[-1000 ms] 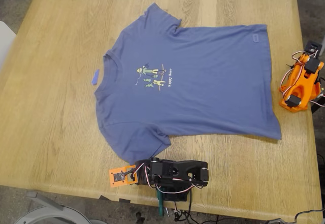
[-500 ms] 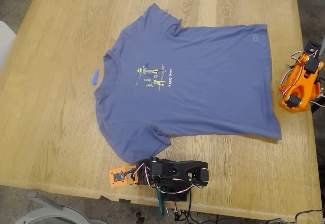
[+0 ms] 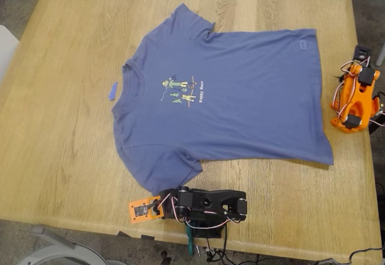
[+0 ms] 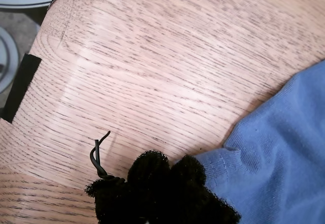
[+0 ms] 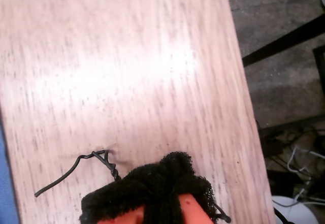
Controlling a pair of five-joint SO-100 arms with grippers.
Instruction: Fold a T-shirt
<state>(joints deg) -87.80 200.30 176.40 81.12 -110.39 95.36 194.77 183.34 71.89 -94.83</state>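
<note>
One T-shirt (image 3: 231, 106) is lying spread flat on the wooden table (image 3: 60, 127), chest print up, with two arms parked at its edges and one small blue scrap (image 3: 112, 91) sitting on the bare wood just off the collar. My first gripper (image 4: 162, 183) is resting low over the table with the hem of one sleeve (image 4: 223, 165) right beside its black fuzzy-covered tips, the cloth touching or nearly touching them; the covers are bunching together there, so the jaws appear pressed together with nothing between them, though the padding is hiding the actual gap. In the exterior view this is the black arm (image 3: 207, 204) sitting just beyond that sleeve. My second gripper (image 5: 157, 193) is hanging over bare wood, well apart from the shirt, with only a sliver of blue fabric (image 5: 6, 183) showing off to one side of it; its padded tips are likewise looking closed and empty. One loose black wire (image 5: 76, 170) is curling out beside those tips. The orange arm (image 3: 355, 100) is standing just past the shirt's bottom hem.
</note>
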